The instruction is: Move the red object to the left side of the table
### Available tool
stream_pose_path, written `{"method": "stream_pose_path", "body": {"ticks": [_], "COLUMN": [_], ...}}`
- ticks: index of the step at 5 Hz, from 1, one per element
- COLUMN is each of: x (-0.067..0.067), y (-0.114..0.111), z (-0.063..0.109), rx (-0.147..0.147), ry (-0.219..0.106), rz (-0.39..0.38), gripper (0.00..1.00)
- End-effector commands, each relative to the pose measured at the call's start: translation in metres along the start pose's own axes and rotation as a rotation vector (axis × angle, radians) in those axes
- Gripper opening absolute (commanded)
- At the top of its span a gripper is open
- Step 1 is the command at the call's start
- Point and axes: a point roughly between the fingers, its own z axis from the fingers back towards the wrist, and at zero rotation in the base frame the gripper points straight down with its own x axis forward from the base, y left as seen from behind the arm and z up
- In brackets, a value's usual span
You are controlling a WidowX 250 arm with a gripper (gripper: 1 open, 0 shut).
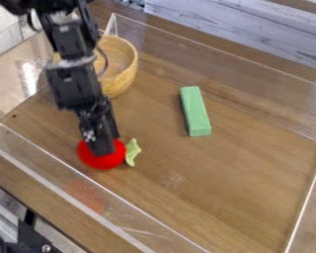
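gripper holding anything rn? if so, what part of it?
Cannot tell. The gripper is down on the top of the red toy tomato, which sits on the table, but the fingers hide whether they have closed on it.

soft even light, arm perhaps motion-blurred

Black fingers down over red object, near-left table corner.

Single view only, fixed camera raised off the table's near edge, looking down at an angle across the top toward the far edge. Table sits skewed in frame, near-left corner at lower left, far-right corner cut off. Medium distance; most of the tabletop and the acrylic walls fit.
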Motion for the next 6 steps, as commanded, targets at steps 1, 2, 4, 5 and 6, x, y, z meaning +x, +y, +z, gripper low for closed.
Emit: {"method": "stream_pose_path", "body": {"ticks": [1,2,4,5,6], "x": [-0.005,-0.009,-0.017,-0.022,-0.022], "y": [0.000,0.001,0.004,0.007,0.010], "z": [0.007,0.005,-0.012,-0.019,-0.017], "rx": [-0.031,-0.033,-0.024,-0.021,-0.024], "ry": [0.020,0.030,0.029,0.028,0.044], "rz": [0.032,0.055,0.092,0.109,0.148], "gripper": [0.00,0.00,1.00,0.00,0.00]}}
